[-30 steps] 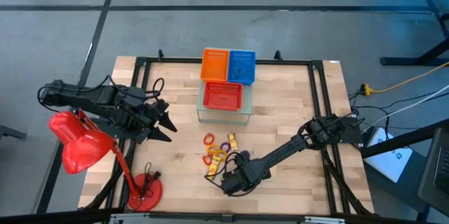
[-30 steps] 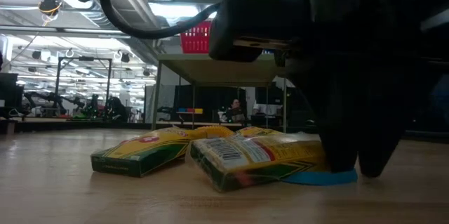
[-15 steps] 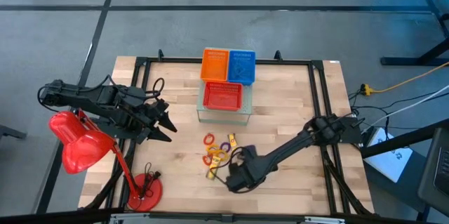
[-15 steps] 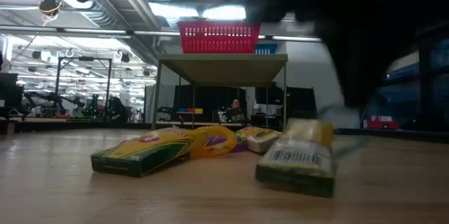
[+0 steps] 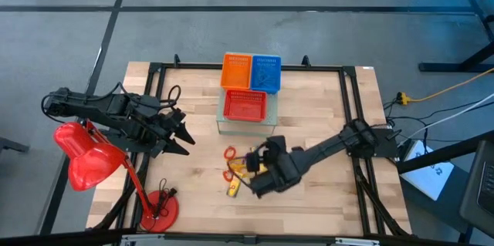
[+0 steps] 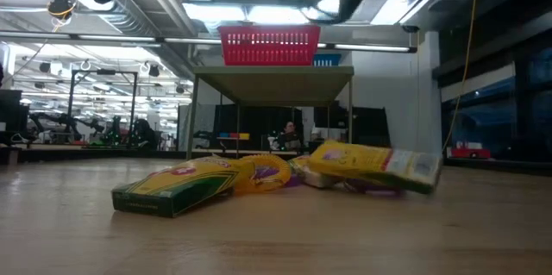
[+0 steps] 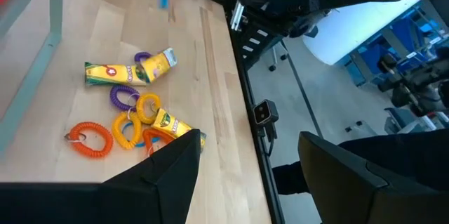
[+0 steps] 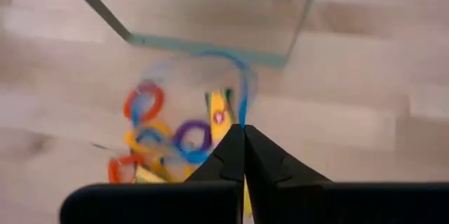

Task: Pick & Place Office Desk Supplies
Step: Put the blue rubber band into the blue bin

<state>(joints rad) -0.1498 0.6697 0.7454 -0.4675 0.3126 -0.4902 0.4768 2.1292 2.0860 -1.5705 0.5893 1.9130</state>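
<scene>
I am working over a pale wooden table point(image 5: 324, 107) framed by dark rails, with a grey floor all round it. My right gripper point(image 8: 243, 134) is hanging above the scattered supplies, its fingers pressed together on a thin blue loop point(image 8: 231, 87) that is dangling and blurring as it swings. Below it the orange loop point(image 7: 91, 140), purple loop point(image 7: 124, 97) and yellow boxes point(image 7: 126, 74) are lying clustered mid-table. The pinch is catching only a sliver, so I judge a quick swing could shake the loop loose. Beyond the cluster the red basket point(image 5: 245, 106) is sitting on a clear stand, with open board between. My left gripper point(image 5: 180, 134) is waiting spread, well apart, beside the red lamp point(image 5: 89, 157).
</scene>
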